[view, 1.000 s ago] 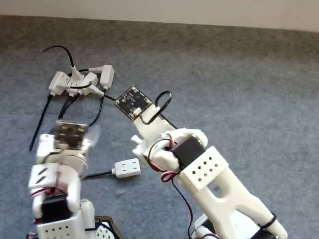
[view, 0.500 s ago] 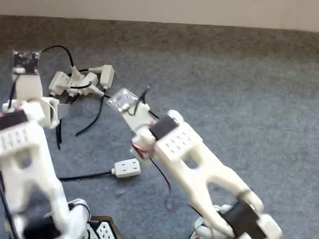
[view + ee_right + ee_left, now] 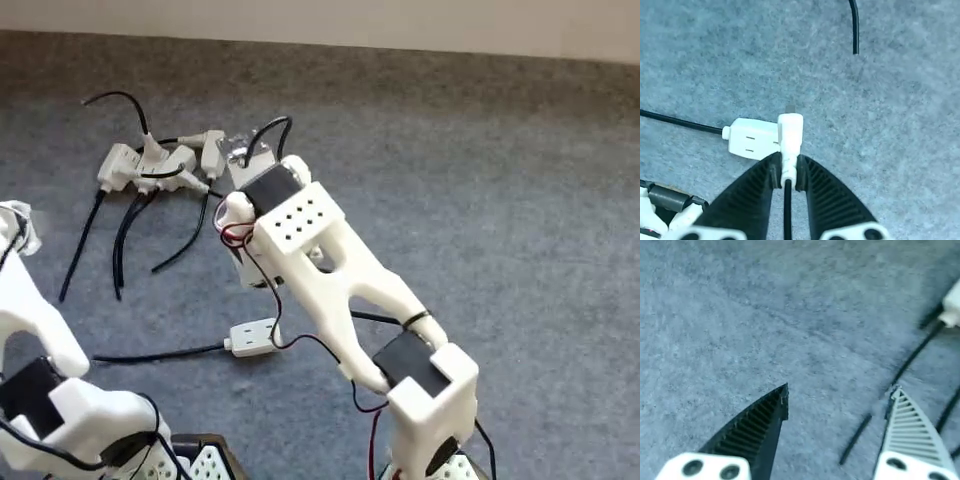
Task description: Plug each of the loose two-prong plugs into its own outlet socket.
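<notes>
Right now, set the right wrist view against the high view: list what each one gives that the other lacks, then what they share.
Right wrist view: the right tool shut on a white plug, its black cord running back through the tool, the plug hanging at the end of the outlet socket; contact unclear. High view: the pile of outlet sockets with plugs in them and black cords, far left, plus the right arm and left arm. Shared: the outlet socket, its cord, and the grey carpet.

Rough matt carpet [image 3: 520,180]; smooth glossy plastic plug [image 3: 790,128].
</notes>
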Action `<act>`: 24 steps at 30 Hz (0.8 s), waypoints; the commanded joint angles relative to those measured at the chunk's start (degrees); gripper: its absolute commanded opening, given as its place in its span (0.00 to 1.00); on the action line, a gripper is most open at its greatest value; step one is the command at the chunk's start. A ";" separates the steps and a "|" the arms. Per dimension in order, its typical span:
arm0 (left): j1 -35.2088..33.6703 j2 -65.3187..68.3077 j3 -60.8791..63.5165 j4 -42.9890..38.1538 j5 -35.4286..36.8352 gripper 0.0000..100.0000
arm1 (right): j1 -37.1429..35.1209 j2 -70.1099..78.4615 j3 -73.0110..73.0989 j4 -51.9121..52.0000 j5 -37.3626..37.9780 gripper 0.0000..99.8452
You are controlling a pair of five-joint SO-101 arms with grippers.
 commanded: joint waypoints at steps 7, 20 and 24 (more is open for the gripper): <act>-1.63 5.76 1.54 -15.47 0.53 0.32 | -2.24 -0.40 0.66 2.86 -4.22 0.01; -1.80 5.85 1.63 -15.47 0.44 0.32 | -6.37 -9.19 11.21 2.59 -1.49 0.01; -1.80 5.85 1.63 -15.47 0.44 0.32 | -6.37 -7.43 11.47 2.59 -1.41 0.01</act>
